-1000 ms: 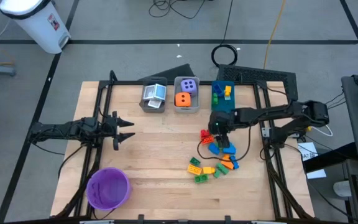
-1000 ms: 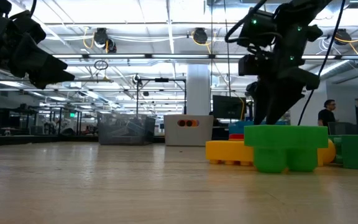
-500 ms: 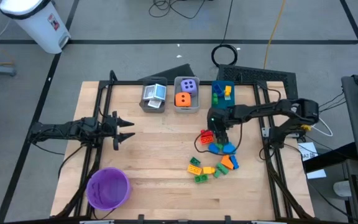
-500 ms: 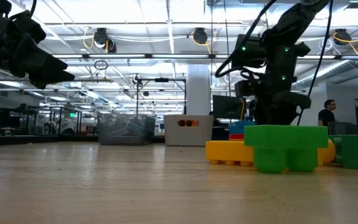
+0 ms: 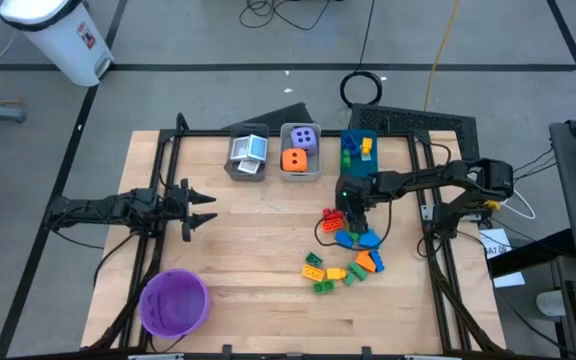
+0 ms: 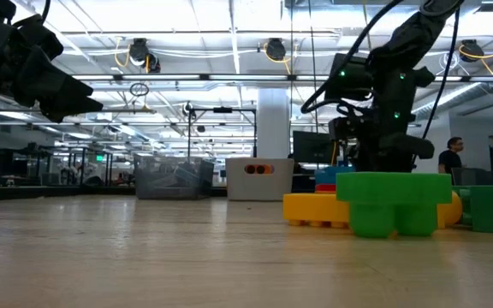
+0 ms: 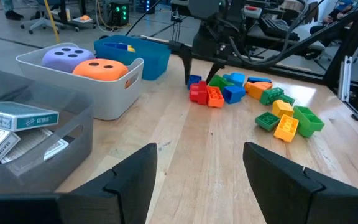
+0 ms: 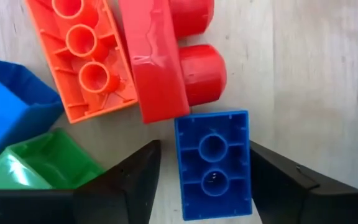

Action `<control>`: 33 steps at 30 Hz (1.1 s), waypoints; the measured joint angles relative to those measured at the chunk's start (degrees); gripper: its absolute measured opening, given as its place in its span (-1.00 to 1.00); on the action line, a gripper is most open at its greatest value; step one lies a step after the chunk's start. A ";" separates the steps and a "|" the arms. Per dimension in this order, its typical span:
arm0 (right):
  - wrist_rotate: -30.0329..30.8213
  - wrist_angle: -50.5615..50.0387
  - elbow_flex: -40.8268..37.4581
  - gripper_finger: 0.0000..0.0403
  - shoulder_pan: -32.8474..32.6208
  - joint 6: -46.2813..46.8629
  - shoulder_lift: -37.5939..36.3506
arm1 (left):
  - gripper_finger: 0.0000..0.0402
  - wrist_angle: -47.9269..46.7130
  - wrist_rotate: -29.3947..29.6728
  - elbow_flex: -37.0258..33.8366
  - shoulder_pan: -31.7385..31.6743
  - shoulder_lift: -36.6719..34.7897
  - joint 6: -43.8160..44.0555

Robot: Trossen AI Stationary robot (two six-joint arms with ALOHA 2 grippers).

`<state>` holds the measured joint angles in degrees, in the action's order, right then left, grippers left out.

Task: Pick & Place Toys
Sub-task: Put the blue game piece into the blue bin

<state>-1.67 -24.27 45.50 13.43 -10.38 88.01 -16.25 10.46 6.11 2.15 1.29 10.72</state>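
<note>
A: Where is the right hand (image 5: 351,222) relative to the loose bricks (image 5: 343,255)?

B: At the end of that pile nearest the blue bin (image 5: 358,152), pointing straight down at the table (image 5: 258,250). Its own camera shows the two fingers (image 8: 129,186) straddling a small blue brick (image 8: 213,165) that lies with its hollow underside up. The fingers stand apart, one just beside each long side; whether they touch the brick I cannot tell.

A: What lies right beside that blue brick?

B: One red brick (image 8: 166,56) on its side, touching it, one orange brick (image 8: 82,56) next to the red, then a green one (image 8: 42,165) and a larger blue one (image 8: 5,118).

A: And the left hand (image 5: 200,209)?

B: It hangs well away from the pile, level above the table, fingers (image 7: 129,177) spread and holding nothing.

A: Count the rest.

B: Three bins stand in a row beyond the pile. The grey bin (image 5: 246,155) holds cards (image 7: 14,118), too stacked to count. The white bin (image 5: 300,152) holds two dice, a purple die (image 5: 306,137) and an orange die (image 5: 294,159). The blue bin already holds a few bricks. One purple bowl (image 5: 174,302) sits well apart from the pile.
</note>
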 joint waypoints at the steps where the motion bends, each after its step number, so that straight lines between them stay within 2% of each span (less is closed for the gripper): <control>1: 0.02 -0.16 0.00 0.02 0.00 0.64 0.00 | 0.22 0.00 0.01 0.00 0.00 -0.01 0.00; 10: 0.35 -1.01 -0.07 -0.32 -0.01 2.19 -3.61 | 0.23 0.00 0.01 0.00 0.01 -0.01 0.00; 14: 0.81 -1.39 -0.07 -0.30 -0.02 2.20 -7.66 | 0.22 0.00 0.00 0.00 0.00 -0.01 0.00; 18: 5.80 -0.99 -0.07 -0.20 0.02 3.16 -12.78 | 0.22 0.00 0.00 0.00 0.00 0.01 0.00; 22: 10.28 0.61 -0.06 -0.24 1.27 6.86 -17.54 | 0.22 0.00 0.00 0.00 0.01 0.01 0.00; 27: 10.84 3.95 -0.02 -0.33 5.39 10.54 -21.65 | 0.23 -0.02 0.00 0.00 0.00 0.01 0.00; 33: 10.85 8.90 -0.02 -0.22 13.81 12.89 -21.91 | 0.23 0.00 0.02 0.00 0.00 0.00 0.00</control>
<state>9.18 -15.37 45.47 27.24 2.51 66.10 -16.25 10.48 6.11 2.16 1.29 10.72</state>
